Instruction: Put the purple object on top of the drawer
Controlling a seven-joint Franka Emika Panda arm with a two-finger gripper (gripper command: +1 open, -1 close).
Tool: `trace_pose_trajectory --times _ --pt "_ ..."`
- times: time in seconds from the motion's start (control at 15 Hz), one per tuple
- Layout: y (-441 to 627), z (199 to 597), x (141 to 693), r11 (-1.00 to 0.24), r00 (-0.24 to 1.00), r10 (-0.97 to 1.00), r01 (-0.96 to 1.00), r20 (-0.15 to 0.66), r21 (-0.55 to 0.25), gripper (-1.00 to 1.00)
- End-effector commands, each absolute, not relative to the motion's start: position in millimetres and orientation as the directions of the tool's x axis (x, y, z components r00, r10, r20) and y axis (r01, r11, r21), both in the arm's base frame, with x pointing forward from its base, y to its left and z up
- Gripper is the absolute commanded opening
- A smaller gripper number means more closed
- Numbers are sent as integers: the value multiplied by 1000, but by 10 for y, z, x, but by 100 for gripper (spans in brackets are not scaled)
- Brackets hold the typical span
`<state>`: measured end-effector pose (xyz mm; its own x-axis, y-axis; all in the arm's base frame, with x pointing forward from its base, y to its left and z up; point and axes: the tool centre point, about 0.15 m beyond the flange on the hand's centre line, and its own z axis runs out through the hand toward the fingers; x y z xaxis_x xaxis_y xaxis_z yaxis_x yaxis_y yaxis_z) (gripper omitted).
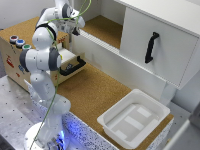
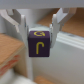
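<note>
pincer [image 2: 42,31] is clamped on the purple block [image 2: 42,44], held aloft at the upper middle of the exterior view, beside the plywood box. carry step, i judge: next swing toward upper left, over the box top above the drawer [image 1: 70,64], then lower and release.

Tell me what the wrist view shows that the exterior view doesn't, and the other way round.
Only the wrist view shows the yellow markings on the purple block, held between the fingers. Only the exterior view shows the coloured buttons on the plywood drawer box, the black drawer handle and the white tray. Both show the gripper, though the block is just a small dark shape in the exterior view.
</note>
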<state>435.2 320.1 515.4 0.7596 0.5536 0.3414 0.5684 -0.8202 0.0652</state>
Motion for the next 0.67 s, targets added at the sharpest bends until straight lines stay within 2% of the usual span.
trace_pose_trajectory --times 0.0,0.2,0.6 --pt "3881 4879 3747 -494 483 819 868 309 -48 -100" --pt "4078 4724 3667 -328 327 898 944 294 -46 -100" --pt "4536 4535 3643 -195 201 910 979 364 -53 -100"
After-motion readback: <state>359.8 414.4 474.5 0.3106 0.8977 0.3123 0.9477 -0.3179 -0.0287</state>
